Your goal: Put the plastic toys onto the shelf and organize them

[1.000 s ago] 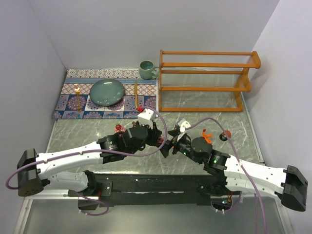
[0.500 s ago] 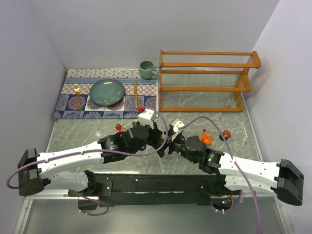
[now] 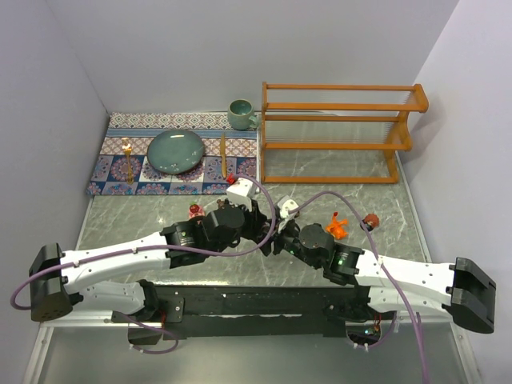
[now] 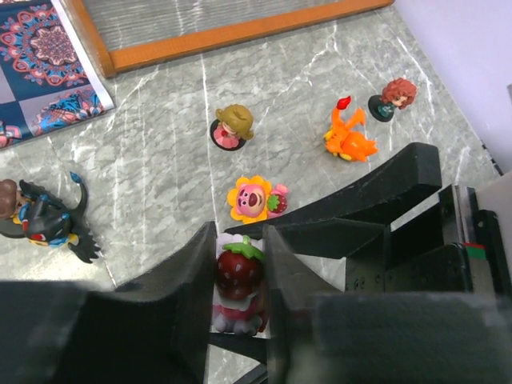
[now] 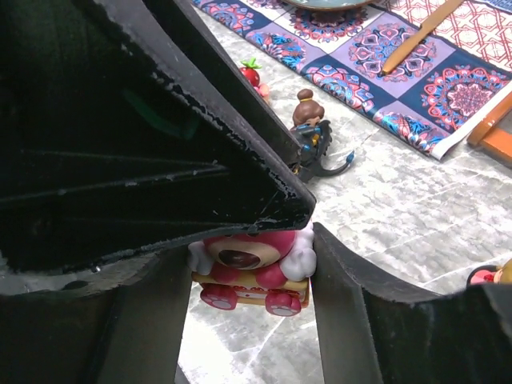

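My left gripper [image 4: 240,240] is shut on a pink bear toy with a strawberry hat [image 4: 240,276] and holds it above the table. My right gripper [image 5: 252,248] has come in from the side, and its fingers press the same bear [image 5: 252,268] on both flanks. In the top view the two grippers meet at mid-table [image 3: 274,230] and hide the bear. Loose toys stand on the marble: a sunflower bear [image 4: 254,198], a brown-haired figure [image 4: 232,124], an orange creature [image 4: 349,140], a red-haired figure [image 4: 396,94] and a dark spiky creature [image 4: 52,224]. The wooden shelf [image 3: 336,132] stands at the far right, with no toy showing on it.
A patterned mat [image 3: 120,172] at the far left carries a teal plate [image 3: 175,150], a teal mug [image 3: 240,114] and slim wooden utensils [image 3: 223,148]. Grey walls close in on the left, the back and the right.
My right arm has reached further left, bringing its gripper against the left gripper and around the bear. The left arm has barely moved.
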### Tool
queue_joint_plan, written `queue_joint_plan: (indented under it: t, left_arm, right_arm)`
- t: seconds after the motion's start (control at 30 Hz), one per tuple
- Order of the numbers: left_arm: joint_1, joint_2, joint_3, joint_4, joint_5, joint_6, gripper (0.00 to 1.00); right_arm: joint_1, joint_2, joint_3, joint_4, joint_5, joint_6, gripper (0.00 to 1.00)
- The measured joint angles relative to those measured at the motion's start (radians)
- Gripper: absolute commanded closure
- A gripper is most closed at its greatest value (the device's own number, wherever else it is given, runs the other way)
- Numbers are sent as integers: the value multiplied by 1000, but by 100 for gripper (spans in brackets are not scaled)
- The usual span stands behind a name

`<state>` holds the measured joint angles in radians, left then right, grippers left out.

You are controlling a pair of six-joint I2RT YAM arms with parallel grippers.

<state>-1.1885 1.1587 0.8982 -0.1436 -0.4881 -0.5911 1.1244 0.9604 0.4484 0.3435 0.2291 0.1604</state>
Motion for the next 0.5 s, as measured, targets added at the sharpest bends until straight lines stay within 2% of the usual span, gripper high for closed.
queue_joint_plan:
  t: [0.03, 0.13, 0.17, 0.23, 0.37, 0.5]
  left_arm:
    - [0, 0, 2, -4, -3, 0, 37]
    - [10, -8, 7, -25, -47, 8, 11]
    - [14, -17, 12, -41, -69, 2, 7]
    - [16, -34, 27, -72, -103, 2, 1]
    - [21, -80, 85, -143, -143, 6, 3]
    - [103, -175, 125, -197, -163, 32, 3]
  right_arm:
    - [1, 0, 0, 0, 2, 0, 96]
    - [2, -6, -2, -17, 11, -2, 100]
    - [1, -9, -2, -19, 14, -2, 100]
    - [-8, -18, -2, -21, 18, -1, 100]
    - [-60, -36, -4, -23, 27, 0, 100]
    - [-170, -64, -6, -23, 10, 3, 100]
